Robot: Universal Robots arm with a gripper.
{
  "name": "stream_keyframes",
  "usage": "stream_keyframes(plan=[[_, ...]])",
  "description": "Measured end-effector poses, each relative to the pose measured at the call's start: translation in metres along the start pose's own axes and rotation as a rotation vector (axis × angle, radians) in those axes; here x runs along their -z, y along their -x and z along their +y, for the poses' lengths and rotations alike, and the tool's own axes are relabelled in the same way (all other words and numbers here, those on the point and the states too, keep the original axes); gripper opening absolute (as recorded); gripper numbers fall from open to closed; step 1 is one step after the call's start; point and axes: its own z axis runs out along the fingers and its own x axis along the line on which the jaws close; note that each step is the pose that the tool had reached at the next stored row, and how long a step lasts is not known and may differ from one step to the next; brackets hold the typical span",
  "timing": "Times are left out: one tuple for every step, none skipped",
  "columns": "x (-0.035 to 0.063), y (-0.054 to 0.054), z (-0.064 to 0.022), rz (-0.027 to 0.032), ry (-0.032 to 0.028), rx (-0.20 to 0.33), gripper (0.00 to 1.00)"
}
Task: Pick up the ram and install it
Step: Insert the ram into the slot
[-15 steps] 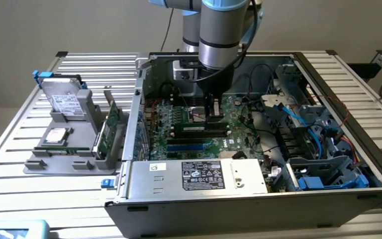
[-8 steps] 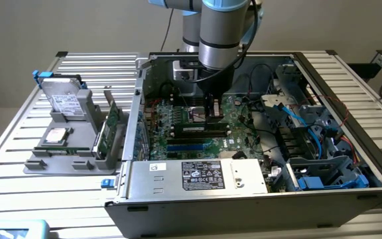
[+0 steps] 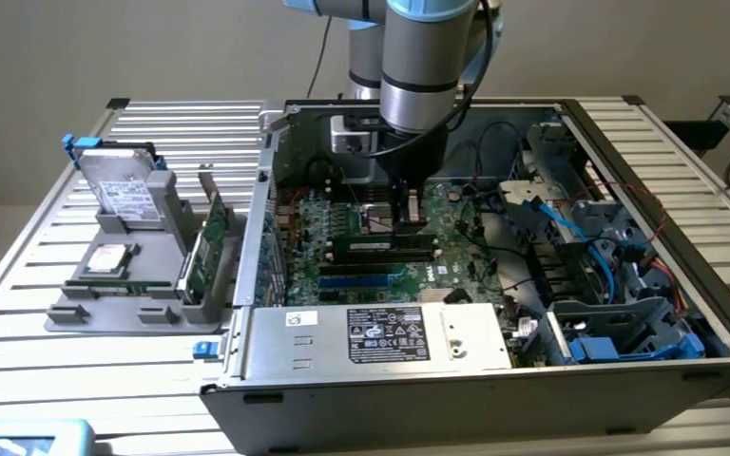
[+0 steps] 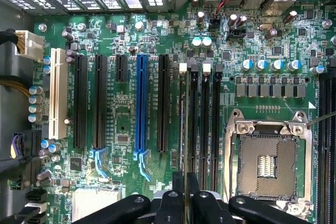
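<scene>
- The claw [image 4: 185,181] is right down inside the open computer case [image 3: 467,399], fingers pinched almost together on the ram [image 4: 183,124], gripping the thin green stick by its top edge.
- In the wrist view the ram is edge-on, sitting along the first of the black memory slots [image 4: 205,124], on the side away from the empty CPU socket [image 4: 265,163].
- In the exterior view the ram [image 3: 378,246] lies across the middle of the motherboard [image 3: 339,228], directly under the claw [image 3: 402,220].
- Nearest me, the metal power supply box [image 3: 473,342] carries a black label [image 3: 387,334] and a small white sticker [image 3: 299,319]; the writing is too small to read.
- Past the ram there's a row of long expansion slots, one of them blue [image 4: 140,108] and one white [image 4: 58,93].
- Blue cables [image 3: 555,218] and black wires crowd the case on the exterior view's right, clear of the claw.
- On the exterior view's left a grey tray [image 3: 99,313] holds a hard drive [image 3: 124,190] and an upright green expansion card [image 3: 217,228].
- Everything stands on a slatted metal table [image 3: 682,161].
</scene>
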Motion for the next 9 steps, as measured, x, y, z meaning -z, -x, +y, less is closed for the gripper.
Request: stream_keyframes(plan=[[-0.0001, 0.0, 0.0, 0.0, 0.0, 0.0, 0.14], [-0.0002, 0.0, 0.0, 0.0, 0.0, 0.0, 0.14], [-0.0004, 0.0001, -0.0001, -0.0001, 0.0, 0.0, 0.14], [-0.0006, 0.0003, -0.0001, -0.0001, -0.0001, 0.0, 0.14], [-0.0009, 0.0007, -0.0001, -0.0003, -0.0001, 0.0, 0.14], [-0.0011, 0.001, -0.0001, -0.0003, -0.0001, 0.0, 0.14], [-0.0011, 0.001, -0.0001, -0.0001, 0.0, 0.0, 0.14], [-0.0011, 0.001, -0.0002, 0.0002, 0.0001, 0.0, 0.14], [-0.0012, 0.001, -0.0003, 0.0002, 0.0001, 0.0, 0.14]])
